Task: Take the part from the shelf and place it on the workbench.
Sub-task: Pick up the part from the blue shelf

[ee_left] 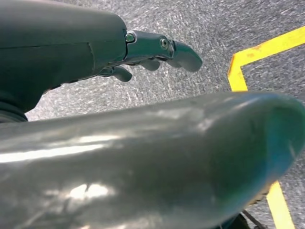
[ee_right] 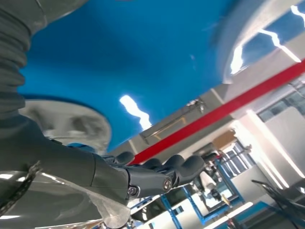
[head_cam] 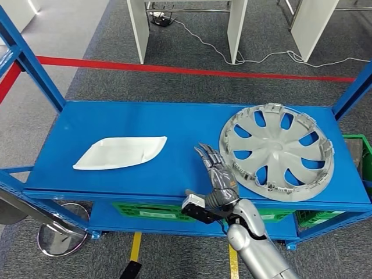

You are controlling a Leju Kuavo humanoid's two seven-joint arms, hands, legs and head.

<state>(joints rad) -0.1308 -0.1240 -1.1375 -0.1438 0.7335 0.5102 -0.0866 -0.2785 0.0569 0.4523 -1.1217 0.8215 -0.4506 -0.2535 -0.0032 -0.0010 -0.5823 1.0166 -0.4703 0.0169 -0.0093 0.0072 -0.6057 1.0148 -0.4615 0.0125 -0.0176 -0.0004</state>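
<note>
The part, a grey multi-spoke wheel cover (head_cam: 276, 151), lies flat at the right end of the blue shelf (head_cam: 131, 119), overhanging the front edge slightly. A white panel (head_cam: 120, 152) lies toward the left end. Bare blue surface separates them. The right robot hand (head_cam: 218, 174) hovers just left of the cover, fingers extended, holding nothing. The left robot hand (ee_left: 107, 52) hangs over grey carpet, fingers apart, empty.

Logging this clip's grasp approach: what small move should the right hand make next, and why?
Probably shift the right hand sideways toward the hubcap and close on its near rim. The hand hovers open over the blue shelf, holding nothing, just beside the hubcap's edge.
</note>
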